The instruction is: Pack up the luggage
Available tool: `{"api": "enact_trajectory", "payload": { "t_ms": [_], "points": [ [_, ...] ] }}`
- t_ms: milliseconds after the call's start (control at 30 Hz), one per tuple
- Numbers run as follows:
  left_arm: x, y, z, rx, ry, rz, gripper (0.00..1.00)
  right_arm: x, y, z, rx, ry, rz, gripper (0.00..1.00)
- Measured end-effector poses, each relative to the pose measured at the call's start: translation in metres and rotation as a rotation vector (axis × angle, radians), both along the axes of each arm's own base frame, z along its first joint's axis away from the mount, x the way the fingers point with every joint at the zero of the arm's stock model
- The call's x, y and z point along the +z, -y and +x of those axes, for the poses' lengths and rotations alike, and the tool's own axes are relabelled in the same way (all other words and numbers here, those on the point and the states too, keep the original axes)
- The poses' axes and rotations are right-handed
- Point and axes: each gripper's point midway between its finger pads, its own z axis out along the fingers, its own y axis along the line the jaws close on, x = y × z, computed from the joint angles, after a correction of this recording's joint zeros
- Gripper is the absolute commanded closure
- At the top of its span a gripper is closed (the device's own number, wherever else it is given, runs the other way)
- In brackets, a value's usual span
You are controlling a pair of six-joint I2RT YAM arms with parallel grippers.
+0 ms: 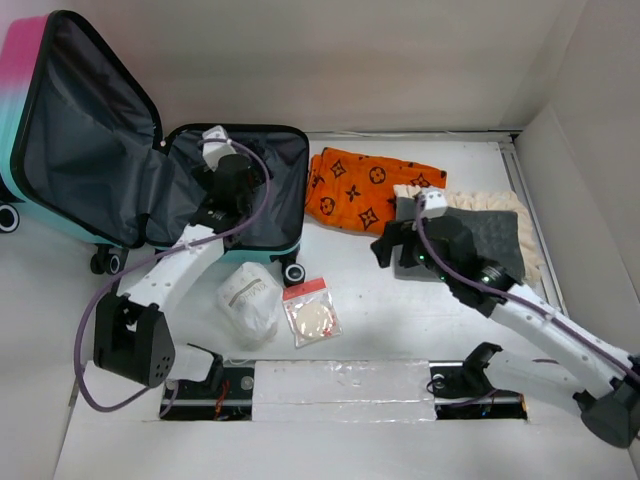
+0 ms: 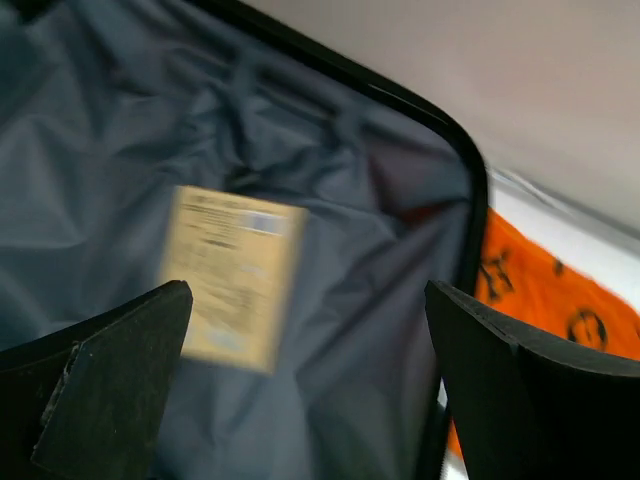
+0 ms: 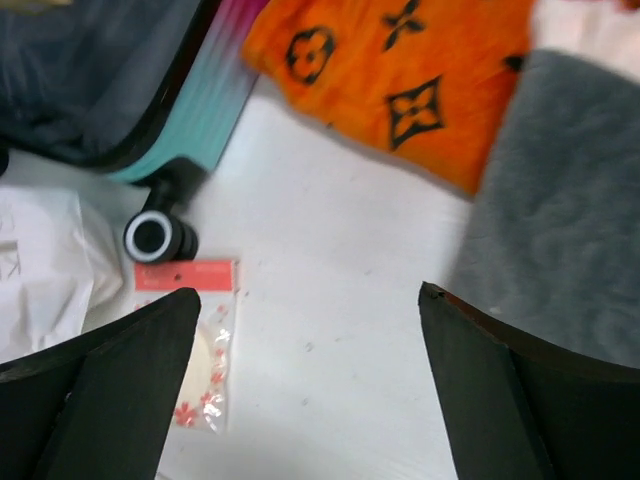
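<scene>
The luggage (image 1: 285,185) lies open at the back left, its pink-to-teal lid (image 1: 85,130) standing up and the dark grey lining showing. My left gripper (image 1: 222,195) hangs over the base compartment. In the left wrist view it (image 2: 305,300) is open, with nothing between its fingers. Below it a tan printed packet (image 2: 233,275), blurred, lies on the lining (image 2: 390,250). My right gripper (image 1: 385,248) hovers above the bare table right of the luggage. It (image 3: 305,300) is open and empty. The teal shell (image 3: 200,110) and a wheel (image 3: 155,235) show at that view's upper left.
An orange patterned cloth (image 1: 370,188) lies right of the luggage, with a grey towel (image 1: 490,235) on a cream one beside it. A white bag (image 1: 250,300) and a clear packet with a red header (image 1: 312,312) lie in front of the luggage. Walls close the back and right.
</scene>
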Motion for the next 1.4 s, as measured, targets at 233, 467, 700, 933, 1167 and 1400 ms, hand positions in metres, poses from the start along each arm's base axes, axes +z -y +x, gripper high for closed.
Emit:
{"api": "enact_trajectory", "payload": {
  "t_ms": [233,467,700,933,1167,1400],
  "points": [
    [-0.033,-0.001,-0.028,0.002,-0.021,-0.084,0.00,-0.080,-0.081,-0.020,0.238,-0.167,-0.138,0.21],
    [-0.014,0.024,-0.067,-0.151,0.065,-0.178,0.02,-0.175,-0.126,-0.055,0.389,-0.350,-0.290,0.15],
    [0.005,0.039,-0.079,-0.240,0.131,-0.228,0.06,-0.201,-0.148,-0.059,0.432,-0.393,-0.275,0.38],
    [-0.008,0.045,-0.083,-0.276,0.106,-0.228,0.06,-0.206,-0.166,-0.056,0.443,-0.398,-0.215,0.96],
    [-0.005,0.046,-0.083,-0.281,0.117,-0.232,0.08,-0.201,-0.164,-0.055,0.414,-0.399,-0.196,1.00],
    [-0.001,0.046,-0.082,-0.282,0.130,-0.240,0.08,-0.128,-0.127,-0.056,0.343,-0.286,-0.185,1.00]
  ]
}}
